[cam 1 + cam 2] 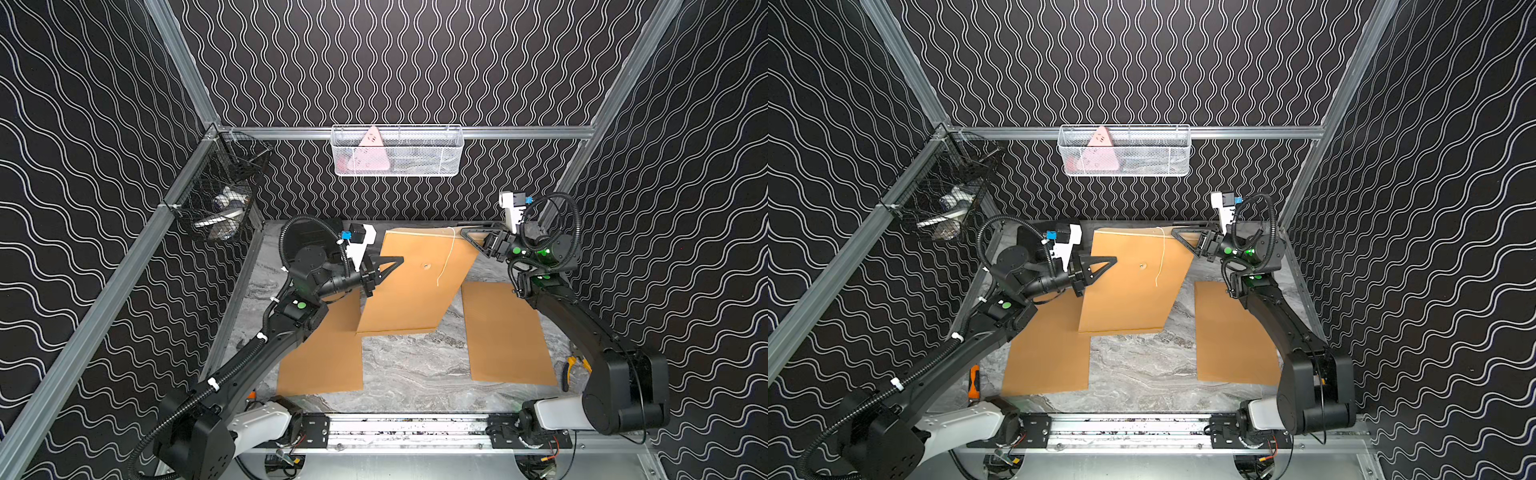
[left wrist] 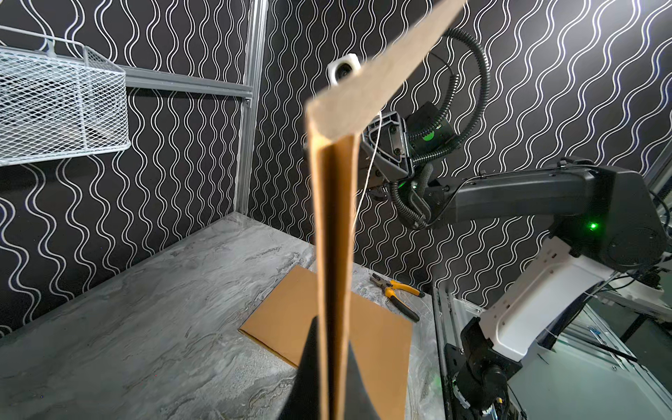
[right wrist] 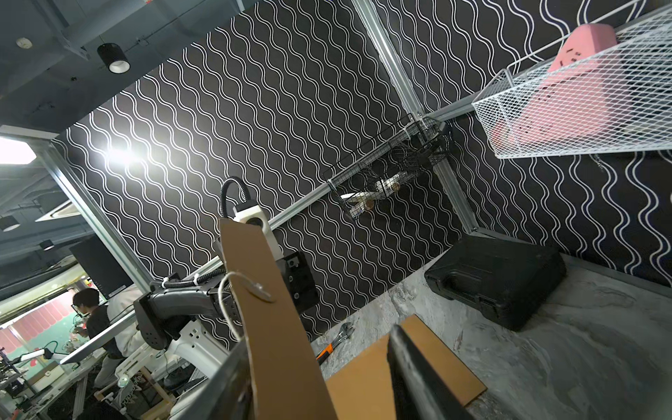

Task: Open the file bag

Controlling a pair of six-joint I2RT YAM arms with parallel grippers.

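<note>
bag is held up over the table, between the arms. left gripper is clamped on its left edge. right gripper sits at its top corner, jaws apart around it, not pinching. string dangles loose.

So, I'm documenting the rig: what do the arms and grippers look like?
The left arm and right arm are black with white base links, green joint lights and ribbed black cable conduit held by white zip ties. The left gripper and right gripper have black triangular open-frame fingers with white wrist cameras.
</note>
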